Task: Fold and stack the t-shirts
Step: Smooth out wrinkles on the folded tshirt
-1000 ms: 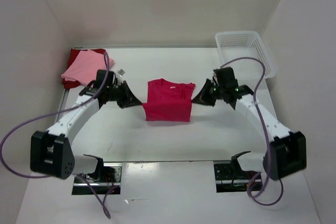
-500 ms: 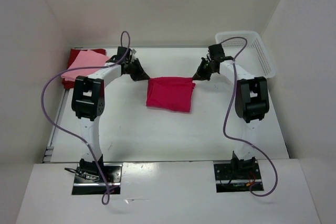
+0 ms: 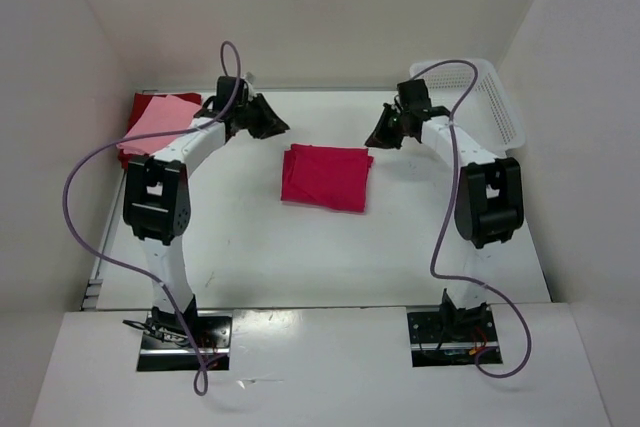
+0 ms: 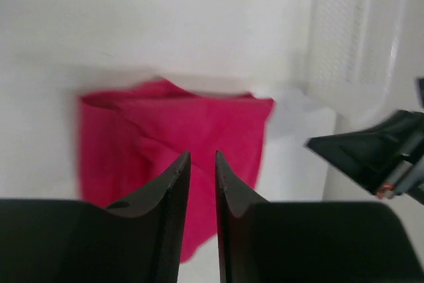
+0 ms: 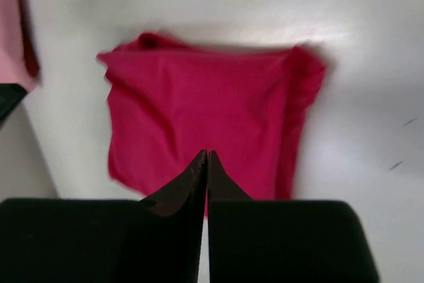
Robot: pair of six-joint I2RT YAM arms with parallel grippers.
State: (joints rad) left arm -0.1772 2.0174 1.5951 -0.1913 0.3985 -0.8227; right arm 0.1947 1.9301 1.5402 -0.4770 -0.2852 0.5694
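Observation:
The crimson-magenta t-shirt [image 3: 325,177] lies folded into a rough rectangle mid-table, also seen in the left wrist view [image 4: 165,124] and the right wrist view [image 5: 205,104]. The light pink t-shirt [image 3: 150,129] rests folded on the dark red t-shirt [image 3: 158,102] at the far left. My left gripper [image 3: 272,125] hovers beyond the crimson shirt's far left corner; its jaws [image 4: 202,157] stand a narrow gap apart, holding nothing. My right gripper [image 3: 378,135] hangs off the far right corner, its tips [image 5: 207,154] pressed together on nothing.
A white lattice basket [image 3: 470,87] stands at the far right corner, also in the left wrist view [image 4: 351,31]. White walls enclose the table at back and sides. Purple cables loop from both arms.
Both grippers carried the crimson shirt's near edge toward the far side, folding it in half, then let go. They now sit farther back, off the cloth.

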